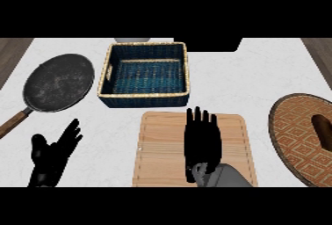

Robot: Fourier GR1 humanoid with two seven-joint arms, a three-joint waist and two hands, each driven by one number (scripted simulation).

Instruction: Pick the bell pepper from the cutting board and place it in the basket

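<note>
A light wooden cutting board [162,149] lies at the front middle of the white counter. My right hand [202,143] is stretched flat over the board's middle, fingers straight and pointing toward the basket. No bell pepper shows anywhere; the hand hides the part of the board beneath it. The basket [144,94], dark blue weave with a tan rim, stands just behind the board and holds nothing that I can see. My left hand [52,158] rests open at the lower left, off the board, fingers up.
A dark frying pan [58,83] with a wooden handle lies left of the basket. At the right edge sits a round woven mat [292,132] with a brown object [323,127] on it. A pale object [133,40] peeks out behind the basket.
</note>
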